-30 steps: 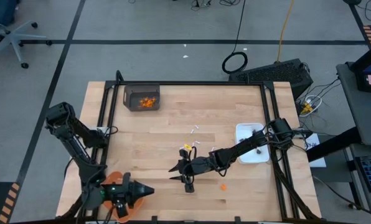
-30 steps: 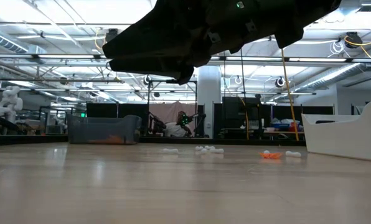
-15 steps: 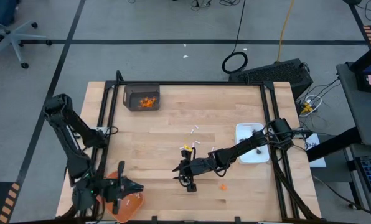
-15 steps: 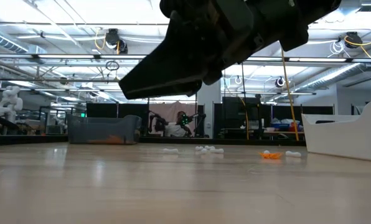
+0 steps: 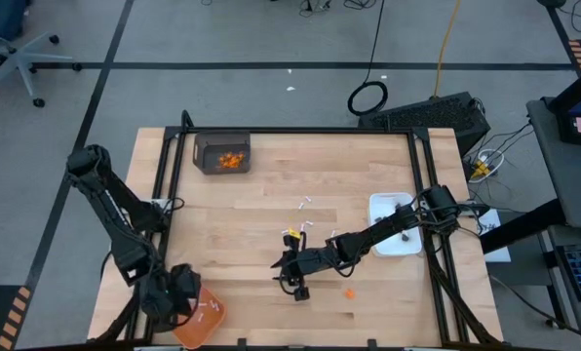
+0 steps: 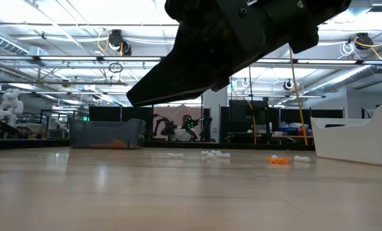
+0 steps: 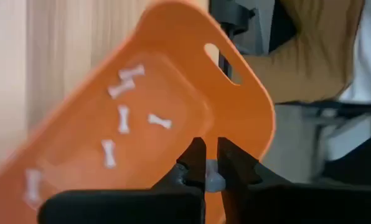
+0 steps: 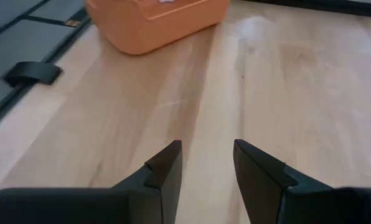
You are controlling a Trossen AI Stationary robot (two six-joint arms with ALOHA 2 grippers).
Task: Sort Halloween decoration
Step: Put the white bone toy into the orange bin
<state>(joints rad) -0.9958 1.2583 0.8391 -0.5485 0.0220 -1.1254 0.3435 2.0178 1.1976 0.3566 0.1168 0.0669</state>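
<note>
The orange tray [image 5: 201,320] sits at the table's near left corner with several small white sticks [image 7: 123,118] lying in it. My left gripper [image 5: 183,300] is shut and points steeply down over the tray's near-left end [image 7: 235,124]. My right gripper [image 5: 281,273] stands open just above bare wood at mid-table, pointing toward the tray [image 8: 154,22], with nothing between its fingers [image 8: 164,168]. Loose white sticks [image 5: 305,205] and an orange bit [image 5: 349,292] lie on the table around it. More orange bits lie in a grey bin [image 5: 222,154]. My left gripper's shut fingertips [image 7: 198,152] stand over the orange tray near its end with the slot handle [image 7: 223,62]. I cannot tell whether they touch the tray.
A white rectangular dish [image 5: 393,224] stands at the table's right edge beside the right arm. The grey bin stands at the far left. In the low view the loose pieces [image 6: 215,154] lie beyond the right gripper [image 6: 178,70]. A person's tan sleeve [image 7: 310,50] shows beyond the table's edge.
My left gripper, which lay pointing toward the table's right over the tray, has drawn back toward the near left corner, rolled about and tipped steeply down, staying shut. My right gripper has tipped its fingers a little downward and stays open in place.
</note>
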